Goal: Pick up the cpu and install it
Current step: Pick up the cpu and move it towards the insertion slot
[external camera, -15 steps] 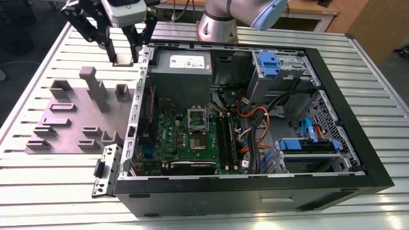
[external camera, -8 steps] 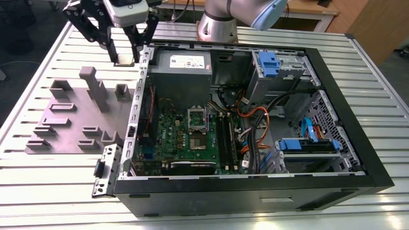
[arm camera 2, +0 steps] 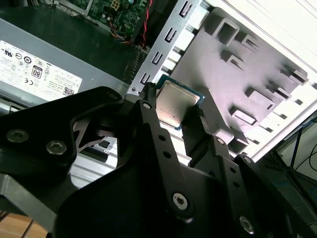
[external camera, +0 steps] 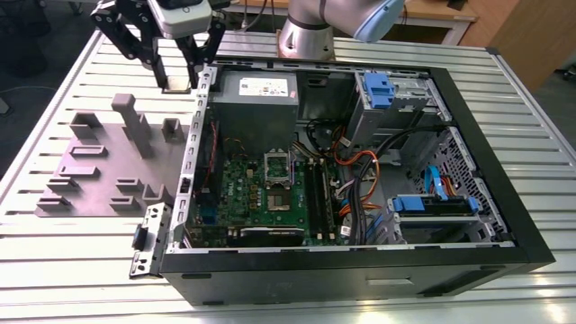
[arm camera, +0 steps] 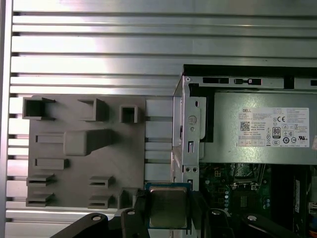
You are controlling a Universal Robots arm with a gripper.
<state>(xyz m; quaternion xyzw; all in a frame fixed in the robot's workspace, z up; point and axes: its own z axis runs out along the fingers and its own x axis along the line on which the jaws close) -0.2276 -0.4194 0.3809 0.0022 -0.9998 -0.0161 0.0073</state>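
The hand (arm camera 2: 176, 113) is clenched on the cpu (arm camera 2: 176, 105). Its two black fingers (arm camera 2: 148, 116) press on opposite edges of the chip, and the pale metal top shows in both wrist views. In the exterior view the hand (external camera: 180, 74) sits between the grey plastic tray (external camera: 90, 169) and the open computer case (external camera: 468, 135), beside the power supply (external camera: 256, 94). The chip seems lifted clear of the slatted surface (external camera: 54, 94). The green motherboard (external camera: 270, 196) lies well apart, inside the case.

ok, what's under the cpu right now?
The cpu is clamped in the gripper, over the slatted table strip between the grey fixture plate and the computer case wall. The spot directly beneath is covered by the chip.
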